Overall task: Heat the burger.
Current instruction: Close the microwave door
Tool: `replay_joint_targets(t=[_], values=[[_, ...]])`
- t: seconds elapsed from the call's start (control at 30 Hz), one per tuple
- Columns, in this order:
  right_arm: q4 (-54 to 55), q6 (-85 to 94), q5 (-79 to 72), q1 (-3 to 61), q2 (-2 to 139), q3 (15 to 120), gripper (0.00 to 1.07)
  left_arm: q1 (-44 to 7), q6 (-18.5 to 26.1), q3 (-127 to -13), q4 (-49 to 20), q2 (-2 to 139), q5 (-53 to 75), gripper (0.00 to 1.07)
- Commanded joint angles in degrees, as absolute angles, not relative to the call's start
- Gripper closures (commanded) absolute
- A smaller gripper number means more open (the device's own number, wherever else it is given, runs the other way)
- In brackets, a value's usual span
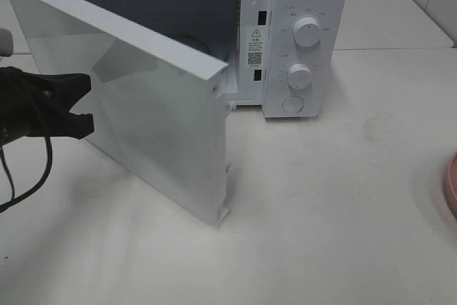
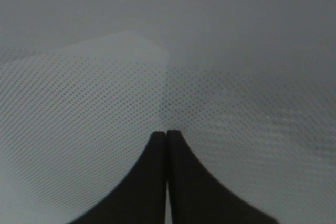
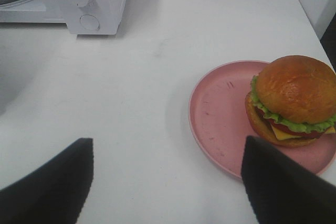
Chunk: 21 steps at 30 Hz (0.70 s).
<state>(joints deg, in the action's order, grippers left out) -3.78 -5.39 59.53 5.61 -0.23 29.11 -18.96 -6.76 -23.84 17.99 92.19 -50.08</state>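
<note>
Microwave (image 1: 300,5): white, at the far side of the table, cavity open.
Microwave door (image 1: 143,105): swung partly open, its free edge toward the near right, its dotted mesh window facing out.
Control panel: on the microwave's right side, with an upper knob (image 1: 307,32), a lower knob (image 1: 300,74) and a round button (image 1: 293,103) beneath them.
Warning sticker (image 1: 255,46): on the frame just left of the panel.
Plate (image 3: 220,114): round, pink, on the table at the right, well apart from the microwave.
Table (image 1: 335,212): white, with faint smudges.

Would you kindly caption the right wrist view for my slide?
Open right hand above the table, burger on a pink plate, microwave beyond.
</note>
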Motion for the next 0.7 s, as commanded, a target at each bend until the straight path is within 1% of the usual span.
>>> replay_joint_targets(t=[0.03,0.07,0.1,0.13,0.17,0.2,0.23,0.27,0.3,0.33,0.37,0.4,0.43,0.47,0.5,0.53,0.57,0.6,0.63,0.67,0.7], values=[[-3.72,-4.81,59.47,5.44,-1.78,29.05,0.31,-21.08,-6.59,-26.47,14.38,93.97,-51.11,1.07],[-3.72,-4.81,59.47,5.44,-1.78,29.05,0.31,-21.08,-6.59,-26.47,14.38,93.97,-51.11,1.07],[-3.72,-4.81,59.47,5.44,-1.78,29.05,0.31,-22.29,-6.59,-27.62,11.97,95.0,-51.11,1.07],[-3.72,-4.81,59.47,5.44,-1.78,29.05,0.31,-22.29,-6.59,-27.62,11.97,95.0,-51.11,1.07],[-3.72,-4.81,59.47,5.44,-1.78,29.05,0.31,-22.86,-6.53,-28.25,10.66,95.57,-51.11,1.07],[-3.72,-4.81,59.47,5.44,-1.78,29.05,0.31,-23.84,-6.53,-29.39,7.62,96.66,-51.11,1.07],[-3.72,-4.81,59.47,5.44,-1.78,29.05,0.31,-23.84,-6.53,-29.39,7.62,96.66,-51.11,1.07],[-3.72,-4.81,59.47,5.44,-1.78,29.05,0.31,-24.47,-6.3,-30.02,5.96,97.12,-50.99,1.07],[-3.72,-4.81,59.47,5.44,-1.78,29.05,0.31,-25.61,-6.07,-31.23,2.58,97.98,-50.88,1.07],[-3.72,-4.81,59.47,5.44,-1.78,29.05,0.31,-25.61,-6.07,-31.23,2.58,97.98,-50.88,1.07],[-3.72,-4.81,59.47,5.44,-1.78,29.05,0.31,-26.99,-5.04,-32.26,-0.8,98.66,-50.82,1.07],[-3.72,-4.81,59.47,5.44,-1.78,29.05,0.31,-27.73,-4.3,-32.77,-2.64,99.12,-50.53,1.07],[-3.72,-4.81,59.47,5.44,-1.78,29.05,0.31,-27.73,-4.3,-32.77,-2.64,99.12,-50.53,1.07],[-3.72,-4.81,59.47,5.44,-1.78,29.05,0.31,-29.16,-2.01,-33.86,-6.07,99.98,-50.42,1.07],[-3.78,-4.81,59.47,5.44,-1.78,29.05,0.31,-29.79,-1.03,-34.43,-7.39,100.27,-50.08,1.07],[-3.78,-4.81,59.47,5.44,-1.78,29.05,0.31,-29.79,-1.03,-34.43,-7.39,100.27,-50.08,1.07],[-3.78,-4.81,59.47,5.44,-1.78,29.05,0.31,-31.46,1.55,-35.7,-10.89,101.3,-49.79,1.07],[-3.78,-4.81,59.47,5.44,-1.78,29.05,0.31,-31.46,1.55,-35.7,-10.89,101.3,-49.79,1.07],[-3.78,-4.81,59.47,5.44,-1.78,29.05,0.31,-32.26,2.52,-36.21,-12.32,101.7,-49.62,1.07],[-3.78,-4.81,59.47,5.44,-1.78,29.05,0.31,-33.92,4.7,-37.41,-15.41,102.73,-49.56,1.07],[-3.78,-4.81,59.47,5.44,-1.78,29.05,0.31,-33.92,4.7,-37.41,-15.41,102.73,-49.56,1.07]])
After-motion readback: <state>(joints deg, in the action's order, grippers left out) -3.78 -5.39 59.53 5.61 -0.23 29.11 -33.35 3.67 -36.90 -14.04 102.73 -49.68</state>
